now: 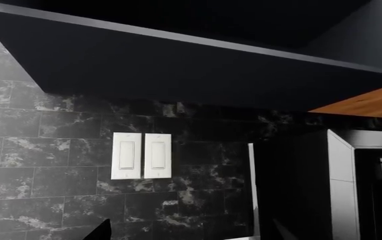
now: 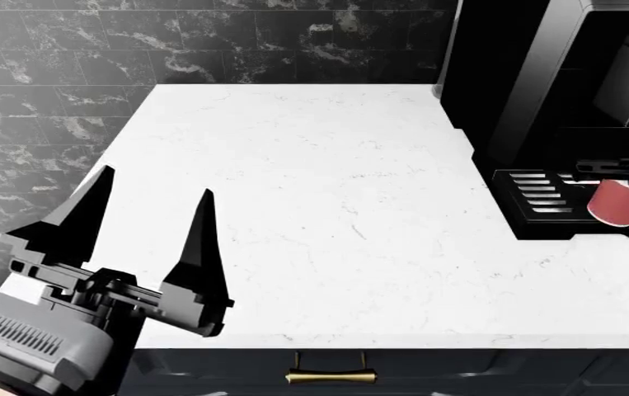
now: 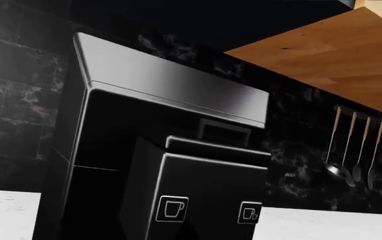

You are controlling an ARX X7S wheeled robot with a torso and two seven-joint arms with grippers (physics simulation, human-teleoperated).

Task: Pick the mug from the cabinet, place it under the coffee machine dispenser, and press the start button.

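Observation:
The red mug [image 2: 619,202] stands on the slotted drip tray [image 2: 534,194] of the black coffee machine [image 2: 534,74], beneath the coffee machine dispenser [image 2: 613,167]. My left gripper [image 2: 149,219] hovers open and empty over the counter's left front, far from the machine; its dark fingertips [image 1: 102,231] show at the edge of the left wrist view. The right wrist view looks close at the machine's head block [image 3: 204,195], which carries two cup-icon buttons [image 3: 172,208] [image 3: 249,213]. My right gripper's fingers do not stand out against the black machine.
White marble counter [image 2: 326,206] with a dark marbled tile wall [image 2: 50,124] behind it. Two white wall switches [image 1: 141,155] sit under a dark upper cabinet [image 1: 177,60]. Utensils [image 3: 354,150] hang right of the machine below a wooden shelf [image 3: 324,55]. A drawer handle [image 2: 330,377] lies below the counter edge.

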